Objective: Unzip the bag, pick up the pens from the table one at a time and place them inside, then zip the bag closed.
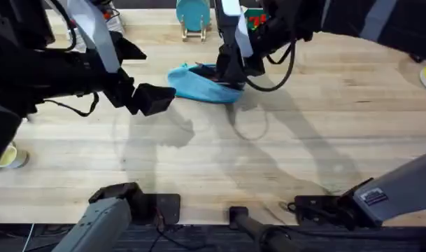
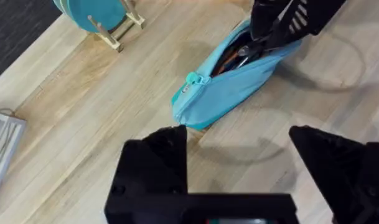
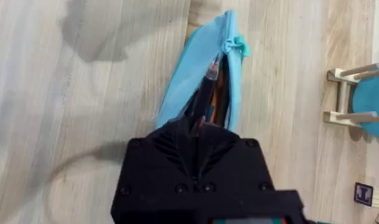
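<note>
The worktop is carrying the bag, lying unzipped at 12 o'clock. The right fingers are closed on a pen inside its mouth. At 10 o'clock, the left fingers are hovering spread, empty.

The light blue pencil pouch lies flat on the light-wood table, toward the far side, near the middle. Its zipper is open along most of its length, and the teal zipper pull sits at one end. The mouth gapes, and dark and orange-toned slim items show inside the opening. A dark pen points lengthwise into that gap, its tip already within the fabric lips. The pouch's soft body sags, one end bunched and slightly raised off the planks.
</note>
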